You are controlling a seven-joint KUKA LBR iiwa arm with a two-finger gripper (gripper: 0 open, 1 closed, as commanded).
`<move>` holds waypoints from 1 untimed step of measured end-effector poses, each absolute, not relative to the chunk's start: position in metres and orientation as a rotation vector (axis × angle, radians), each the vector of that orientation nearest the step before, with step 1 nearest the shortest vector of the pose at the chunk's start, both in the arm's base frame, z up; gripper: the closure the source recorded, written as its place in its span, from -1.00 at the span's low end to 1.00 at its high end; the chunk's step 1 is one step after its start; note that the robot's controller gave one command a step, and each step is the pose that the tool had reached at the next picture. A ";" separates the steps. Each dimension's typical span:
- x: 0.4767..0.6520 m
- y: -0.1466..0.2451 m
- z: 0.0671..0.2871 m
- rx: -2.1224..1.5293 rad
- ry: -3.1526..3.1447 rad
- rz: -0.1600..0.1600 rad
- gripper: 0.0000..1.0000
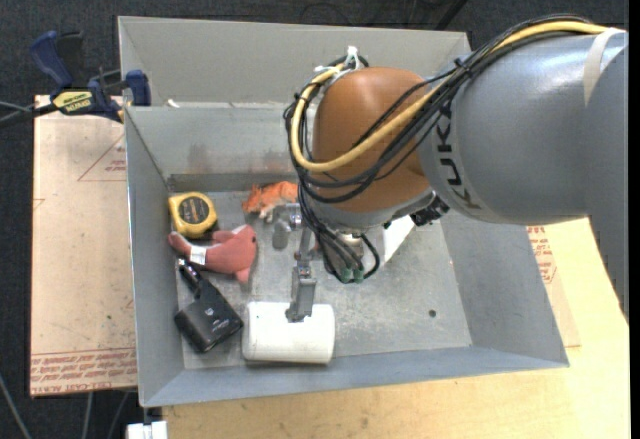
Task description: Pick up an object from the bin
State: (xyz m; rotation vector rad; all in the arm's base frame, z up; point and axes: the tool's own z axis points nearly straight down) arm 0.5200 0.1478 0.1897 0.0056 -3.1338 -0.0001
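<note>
Gripper [298, 311] low in near-left part of grey bin [450, 322], tip at top edge of white cylindrical roll [290, 337]; roll lies on its side close to near wall. We cannot tell whether gripper is spread or closed, nor whether it grips roll. Just left of roll: black boxy device [208, 319]. Farther back we note pink soft object [234, 251], yellow tape measure [192, 213], and orange toy [270, 195] partly under orange wrist cover [365, 142]
</note>
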 end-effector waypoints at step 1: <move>0.522 0.147 0.194 0.000 -3.142 -0.002 -1.00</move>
